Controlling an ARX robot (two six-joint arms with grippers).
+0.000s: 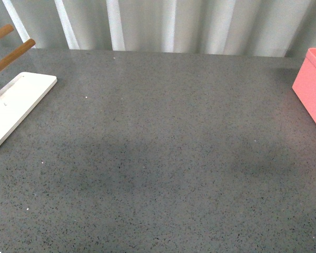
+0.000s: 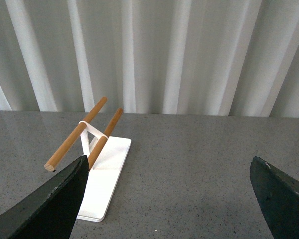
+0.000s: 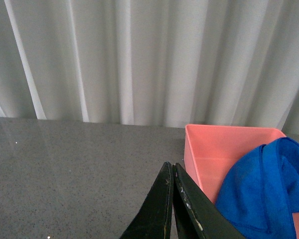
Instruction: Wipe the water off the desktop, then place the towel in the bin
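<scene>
Lying in bin (image 3: 209, 144), towel (image 3: 264, 189), beside right pincer (image 3: 172, 199)

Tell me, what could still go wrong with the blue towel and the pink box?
The towel sits bunched high in the bin, one fold near the rim, so it might slump over the edge. The right hand, shut and empty, hangs close beside the bin and could bump it when moving. The left hand is open near the white rack.

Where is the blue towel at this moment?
The towel shows only in the right wrist view, lying in the pink bin and draped against its wall, just beside the shut right gripper. The front view does not show it.
</scene>
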